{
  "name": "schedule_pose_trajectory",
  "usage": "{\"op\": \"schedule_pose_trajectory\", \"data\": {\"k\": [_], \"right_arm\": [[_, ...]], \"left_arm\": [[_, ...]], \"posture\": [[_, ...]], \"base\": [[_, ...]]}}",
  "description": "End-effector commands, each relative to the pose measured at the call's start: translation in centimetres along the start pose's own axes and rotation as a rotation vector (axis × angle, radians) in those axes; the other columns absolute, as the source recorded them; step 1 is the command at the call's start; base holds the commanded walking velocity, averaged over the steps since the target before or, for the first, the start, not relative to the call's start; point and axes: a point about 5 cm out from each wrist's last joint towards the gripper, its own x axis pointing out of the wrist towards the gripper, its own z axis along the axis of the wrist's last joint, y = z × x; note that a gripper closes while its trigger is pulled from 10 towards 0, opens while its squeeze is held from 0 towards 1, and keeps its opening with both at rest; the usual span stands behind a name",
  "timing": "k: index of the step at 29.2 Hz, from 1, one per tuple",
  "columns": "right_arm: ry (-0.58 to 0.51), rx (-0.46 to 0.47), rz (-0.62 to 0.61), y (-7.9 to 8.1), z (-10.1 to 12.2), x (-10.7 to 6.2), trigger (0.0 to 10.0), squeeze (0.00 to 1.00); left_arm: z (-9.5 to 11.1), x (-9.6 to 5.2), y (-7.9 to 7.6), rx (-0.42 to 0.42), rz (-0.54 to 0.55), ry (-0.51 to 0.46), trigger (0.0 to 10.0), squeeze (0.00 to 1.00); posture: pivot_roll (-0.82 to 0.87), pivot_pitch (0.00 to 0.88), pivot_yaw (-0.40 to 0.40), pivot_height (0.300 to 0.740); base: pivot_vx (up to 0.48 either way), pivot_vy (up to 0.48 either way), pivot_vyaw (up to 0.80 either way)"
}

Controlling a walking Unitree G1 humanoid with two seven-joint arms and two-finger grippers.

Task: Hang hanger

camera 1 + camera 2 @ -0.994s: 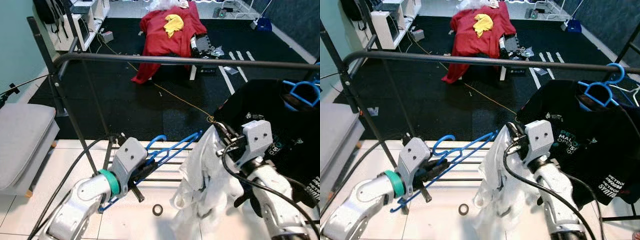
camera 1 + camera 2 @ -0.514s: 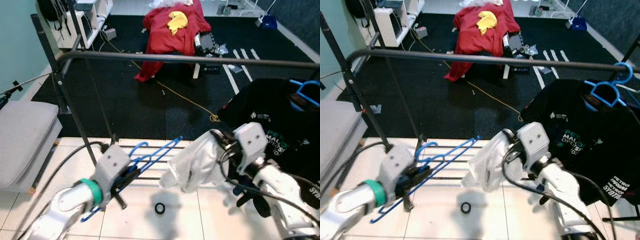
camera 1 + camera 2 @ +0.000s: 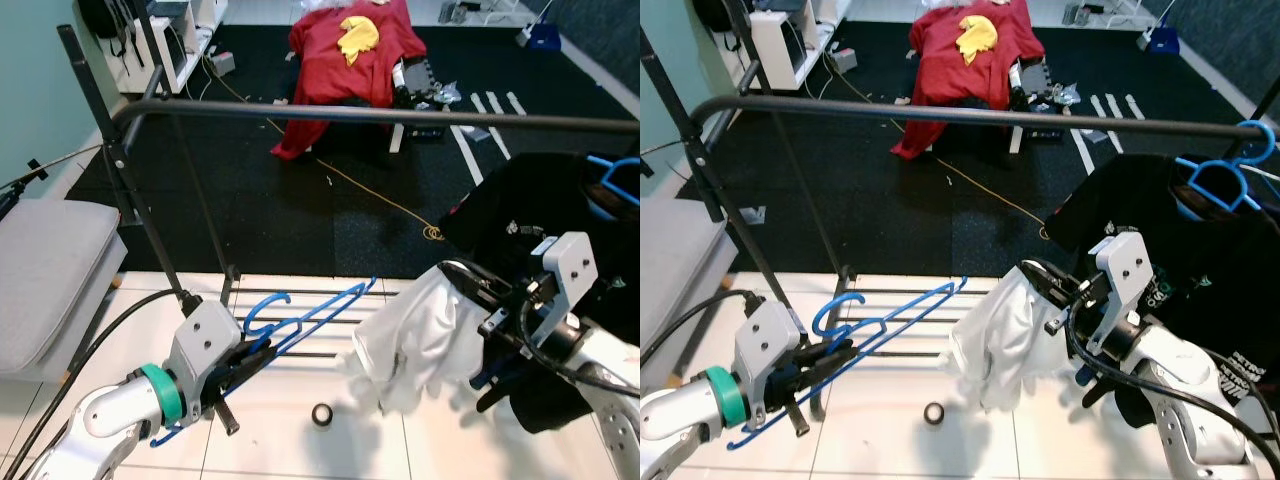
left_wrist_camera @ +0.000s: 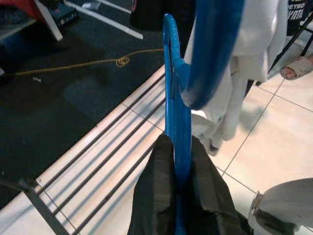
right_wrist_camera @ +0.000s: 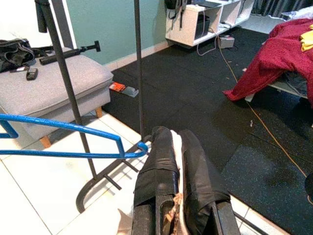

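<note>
Biggest risk is the clothes rail (image 3: 380, 118): the bar sits well above both arms, and the blue hanger (image 3: 300, 320) is low, near floor level, lying almost flat with its hook (image 3: 262, 305) pointing up toward the bar. If it goes up at that tilt, I'd judge the hook misses or knocks the rail. One rail, one base rack of thin bars (image 3: 902, 322) under it.

Next, the white garment (image 3: 415, 340): it hangs loose from the right gripper (image 5: 177, 152), whose fingers are clenched on a fold of it. It's just beside the hanger's far tip, not on it. The dangling cloth could snag that tip or slip free. One white garment; one black shirt (image 3: 1160, 240) already hung on a second blue hanger (image 3: 1215, 180).

Left gripper (image 4: 176, 161) is pinched tight on the hanger's bar, a thin grip, so it may twist.

Small: one dark ring (image 3: 322, 414) on the tiles, a trip hazard. One grey cushion (image 3: 50, 260), one red cloth pile (image 3: 345, 50).
</note>
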Motion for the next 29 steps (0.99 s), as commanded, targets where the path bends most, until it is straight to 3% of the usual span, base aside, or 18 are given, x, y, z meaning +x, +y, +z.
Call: {"op": "schedule_pose_trajectory", "data": {"k": [1,3,4,5,6,7,9,16,20,26,29], "right_arm": [[-0.015,-0.052,0.007,-0.5,1.0,0.3,10.0,0.0],[-0.022,-0.101,-0.056,-1.9,1.7,0.7,10.0,0.0],[-0.022,-0.101,-0.056,-1.9,1.7,0.7,10.0,0.0],[0.038,-0.172,-0.058,-2.6,1.6,0.3,10.0,0.0],[0.038,-0.172,-0.058,-2.6,1.6,0.3,10.0,0.0],[0.081,-0.228,-0.073,-3.2,1.5,-0.1,10.0,0.0],[0.095,-0.243,-0.088,-3.7,1.7,-0.4,10.0,0.0],[0.023,-0.181,-0.055,-2.9,2.4,1.0,10.0,0.0],[-0.013,-0.143,0.009,-1.7,2.4,2.2,10.0,0.0],[-0.027,-0.145,0.015,-2.0,2.7,2.4,10.0,0.0],[-0.064,-0.112,0.044,-1.8,3.3,2.8,10.0,0.0]], "left_arm": [[0.5,0.2,-1.1,0.042,-0.077,-0.021,10.0,0.0],[0.6,0.0,-1.7,0.117,-0.143,0.006,10.0,0.0],[0.6,0.0,-1.7,0.117,-0.143,0.006,10.0,0.0],[0.2,-0.7,-1.5,0.137,-0.161,0.036,10.0,0.0],[0.2,-0.7,-1.5,0.137,-0.161,0.036,10.0,0.0],[0.0,-1.4,-1.4,0.137,-0.184,0.061,10.0,0.0],[-0.2,-2.0,-1.3,0.137,-0.207,0.076,10.0,0.0],[0.7,-0.4,-1.5,0.065,-0.165,-0.014,10.0,0.0],[0.5,1.5,-2.2,0.061,-0.122,-0.036,10.0,0.0],[0.5,1.4,-2.9,0.01,-0.17,-0.055,10.0,0.0],[0.6,1.6,-3.3,-0.088,-0.189,-0.086,10.0,0.0]], "posture": [[-0.15,0.198,0.08,0.74],[-0.15,0.198,0.078,0.74],[-0.15,0.198,0.078,0.74],[-0.14,0.201,0.075,0.74],[-0.14,0.201,0.075,0.74],[-0.14,0.202,0.075,0.74],[-0.14,0.204,0.073,0.74],[-0.14,0.201,0.073,0.74],[-0.15,0.196,0.069,0.74],[-0.15,0.192,0.062,0.74],[-0.16,0.19,0.061,0.74]], "base": [[0.0,0.0,0.0],[0.0,0.0,0.0],[0.0,0.0,0.0],[0.0,0.0,0.0],[0.0,0.0,0.0],[0.0,0.0,0.0],[0.0,0.0,0.0],[0.0,0.0,0.0],[0.0,0.0,0.0],[0.0,0.0,0.0],[0.0,0.0,0.0]]}}
